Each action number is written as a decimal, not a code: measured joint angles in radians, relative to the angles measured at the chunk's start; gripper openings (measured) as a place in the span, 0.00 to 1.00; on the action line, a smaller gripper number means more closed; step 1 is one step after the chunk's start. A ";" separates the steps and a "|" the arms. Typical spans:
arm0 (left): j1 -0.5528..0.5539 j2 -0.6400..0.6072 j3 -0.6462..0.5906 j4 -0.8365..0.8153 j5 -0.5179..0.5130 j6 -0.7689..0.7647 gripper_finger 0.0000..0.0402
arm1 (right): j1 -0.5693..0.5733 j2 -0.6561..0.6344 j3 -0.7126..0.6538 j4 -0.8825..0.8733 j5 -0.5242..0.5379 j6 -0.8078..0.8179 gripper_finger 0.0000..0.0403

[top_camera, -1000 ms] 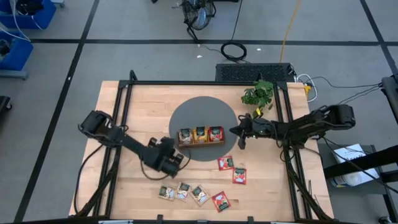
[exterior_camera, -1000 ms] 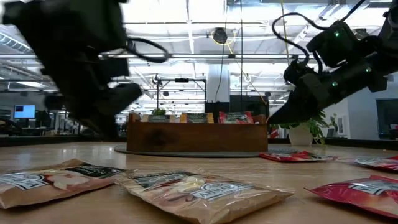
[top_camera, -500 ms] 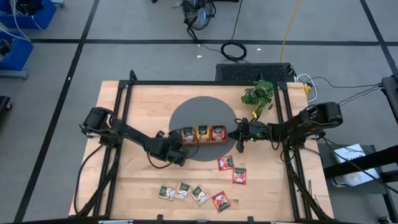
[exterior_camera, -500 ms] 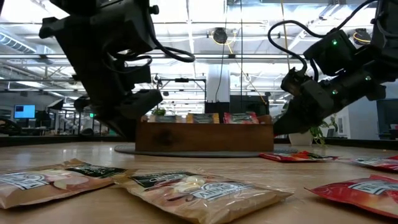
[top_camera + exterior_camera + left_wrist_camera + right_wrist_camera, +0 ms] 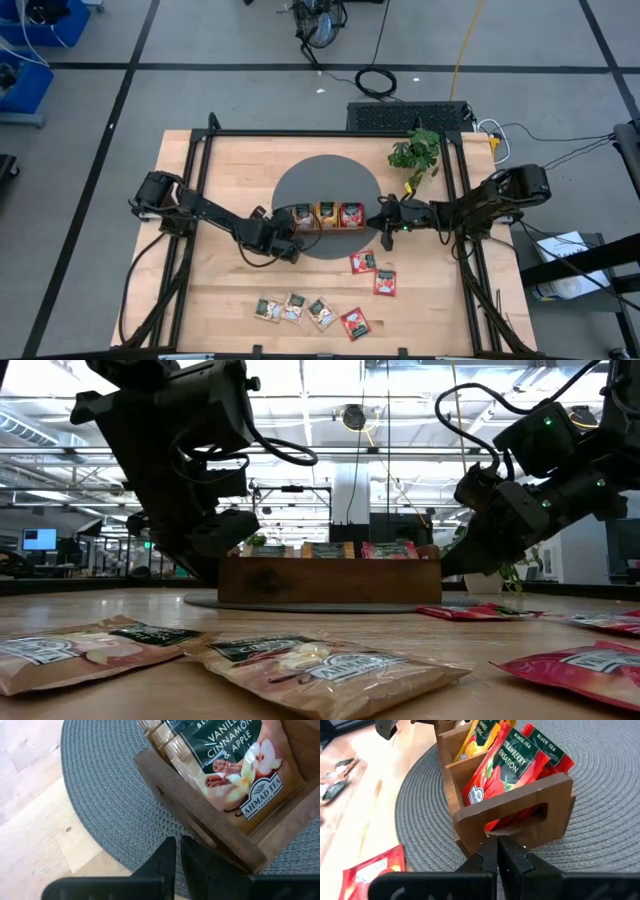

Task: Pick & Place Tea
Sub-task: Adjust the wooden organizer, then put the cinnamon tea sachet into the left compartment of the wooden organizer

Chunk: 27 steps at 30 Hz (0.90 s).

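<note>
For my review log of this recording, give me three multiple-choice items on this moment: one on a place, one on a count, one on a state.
1. Where does the tray stand?
A. on the grey mat
B. on bare wood
C. beside the plant's pot

2. How many loose sachets lie on the table in the high view?
A. three
B. six
C. nine

3. How are the right gripper's fingers?
A. wide open
B. shut on a sachet
C. shut, holding nothing

Answers:
1. A, the woven mat lies under the tray in both wrist views.
2. B, four in a near row and two red ones.
3. C, its fingers meet at the tray's end with nothing between them.
</note>
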 joint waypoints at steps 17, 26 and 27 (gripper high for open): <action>-0.109 -0.085 0.014 -0.124 -0.048 -0.014 0.09 | 0.067 -0.002 0.000 -0.031 0.052 0.054 0.00; -0.352 -0.133 0.013 -0.026 0.173 -0.070 0.09 | 0.318 -0.003 0.022 0.089 0.024 -0.028 0.00; -0.383 -0.136 0.013 0.020 0.190 -0.063 0.09 | 0.348 -0.003 0.039 0.091 0.022 -0.049 0.00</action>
